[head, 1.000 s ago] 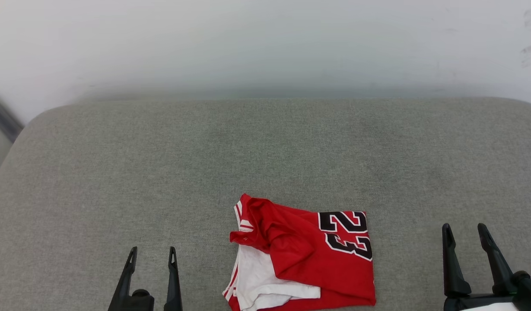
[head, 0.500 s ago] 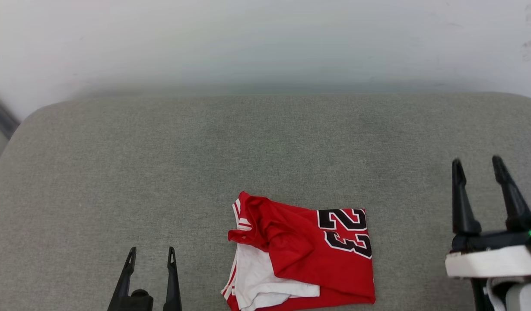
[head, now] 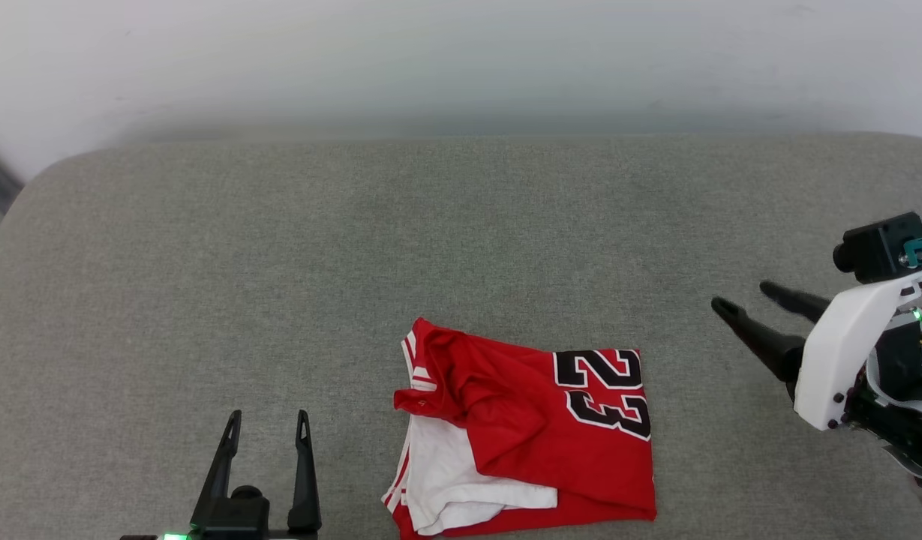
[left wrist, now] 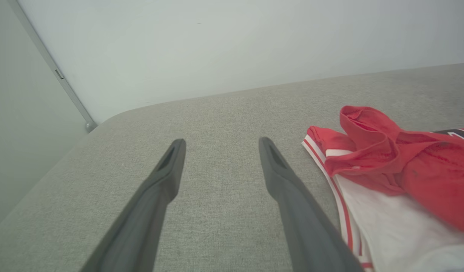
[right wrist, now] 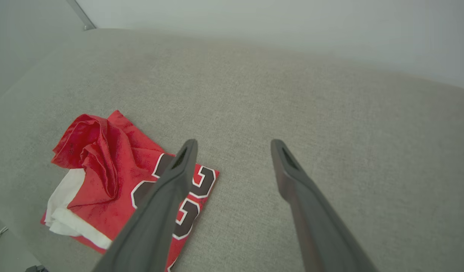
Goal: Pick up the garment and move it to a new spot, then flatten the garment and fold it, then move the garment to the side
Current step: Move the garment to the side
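Loosely bunched, the garment (head: 521, 427) lies between left gripper (head: 268, 414) and right gripper (head: 743, 295), both spread wide, empty.

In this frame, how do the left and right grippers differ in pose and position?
The left gripper points straight ahead toward the wall; the right gripper is turned sideways, pointing leftward. The left gripper sits near the garment's white-sleeve side; the right gripper is off its numbered side, farther back. Both are open, touching nothing.

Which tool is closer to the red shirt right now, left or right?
Left, by a little. The left tool sits low, open, just off the white-sleeve edge of the garment. The right tool hangs raised beyond the numbered corner, open, pointing toward it.
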Motion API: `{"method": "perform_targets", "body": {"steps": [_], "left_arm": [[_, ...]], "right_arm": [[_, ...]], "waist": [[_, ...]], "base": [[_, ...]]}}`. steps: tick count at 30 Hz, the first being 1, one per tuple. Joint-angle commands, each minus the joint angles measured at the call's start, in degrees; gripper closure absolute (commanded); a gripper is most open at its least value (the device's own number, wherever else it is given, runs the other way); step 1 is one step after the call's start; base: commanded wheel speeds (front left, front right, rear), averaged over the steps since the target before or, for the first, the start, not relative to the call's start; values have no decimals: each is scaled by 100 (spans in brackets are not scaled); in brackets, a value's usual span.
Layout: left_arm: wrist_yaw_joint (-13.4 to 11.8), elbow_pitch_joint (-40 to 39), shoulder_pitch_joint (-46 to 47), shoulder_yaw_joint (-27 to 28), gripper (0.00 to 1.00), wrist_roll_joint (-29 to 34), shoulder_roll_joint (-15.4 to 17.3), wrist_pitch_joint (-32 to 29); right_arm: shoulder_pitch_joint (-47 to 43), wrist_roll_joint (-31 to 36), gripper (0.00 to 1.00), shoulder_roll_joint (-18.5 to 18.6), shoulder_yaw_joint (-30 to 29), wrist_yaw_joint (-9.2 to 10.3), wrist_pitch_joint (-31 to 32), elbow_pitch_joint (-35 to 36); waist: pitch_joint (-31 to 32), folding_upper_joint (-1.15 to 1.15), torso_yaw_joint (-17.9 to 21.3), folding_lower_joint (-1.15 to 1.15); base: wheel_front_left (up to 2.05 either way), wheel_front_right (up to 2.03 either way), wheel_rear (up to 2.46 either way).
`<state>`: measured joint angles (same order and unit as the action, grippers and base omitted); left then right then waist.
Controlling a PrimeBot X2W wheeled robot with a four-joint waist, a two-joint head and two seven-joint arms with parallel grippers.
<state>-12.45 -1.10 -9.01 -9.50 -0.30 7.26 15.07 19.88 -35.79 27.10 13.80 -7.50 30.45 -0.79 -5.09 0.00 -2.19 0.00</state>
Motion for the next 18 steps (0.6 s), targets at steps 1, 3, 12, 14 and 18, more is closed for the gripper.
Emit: {"method": "perform_targets", "body": {"steps": [1, 3, 12, 14, 18], "left_arm": [[22, -2, 78, -10, 0, 17, 3, 14], [30, 0, 135, -18, 0, 23, 4, 13], [107, 8, 437, -80, 0, 44, 9, 14], [108, 11, 502, -87, 0, 44, 3, 14], [115, 6, 628, -113, 0, 30, -16, 14]], "right_arm": [[11, -476, 0, 93, 40, 3, 431, -87], [-28, -1110, 0, 223, 51, 3, 1062, -202], [-227, -2411, 0, 120, -8, 3, 2158, -774], [-256, -2464, 0, -21, 54, 3, 2173, -887], [-187, -2479, 0, -274, 164, 3, 2070, -1159]], "waist": [[-63, 0, -26, 0], [-127, 0, -49, 0], [-506, 0, -290, 0], [-592, 0, -355, 0], [-757, 0, -476, 0]], "base": [[0, 0, 0], [0, 0, 0], [0, 0, 0], [0, 0, 0], [0, 0, 0]]}}
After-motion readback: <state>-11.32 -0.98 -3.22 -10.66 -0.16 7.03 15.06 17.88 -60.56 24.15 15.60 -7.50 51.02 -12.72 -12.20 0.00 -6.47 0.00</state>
